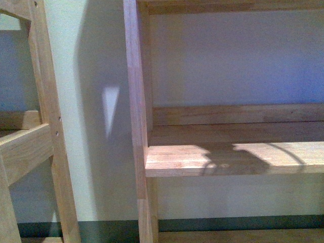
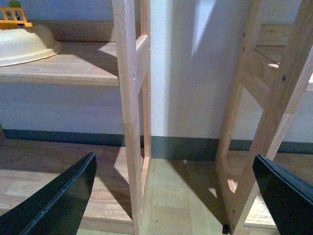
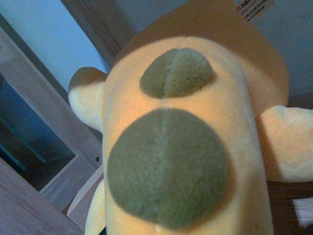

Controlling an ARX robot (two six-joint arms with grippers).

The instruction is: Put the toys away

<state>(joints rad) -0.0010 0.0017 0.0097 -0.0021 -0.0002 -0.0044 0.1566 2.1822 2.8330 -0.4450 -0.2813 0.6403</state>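
Plush toy (image 3: 186, 147) fuzzy, orange-yellow, olive patches; right tool unseen. Left tool (image 2: 176, 196) wide.

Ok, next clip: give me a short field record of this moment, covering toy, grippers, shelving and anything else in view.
toy: orange-yellow plush with two olive-green patches, filling the right wrist view at very close range
right gripper: fingers not visible; cannot tell whether it holds the plush
left gripper: open, nothing between its dark fingers
shelving: two wooden shelf units against a pale wall; middle shelf board bare where visible
other: cream bowl on a shelf in the left wrist view
arms in front view: none
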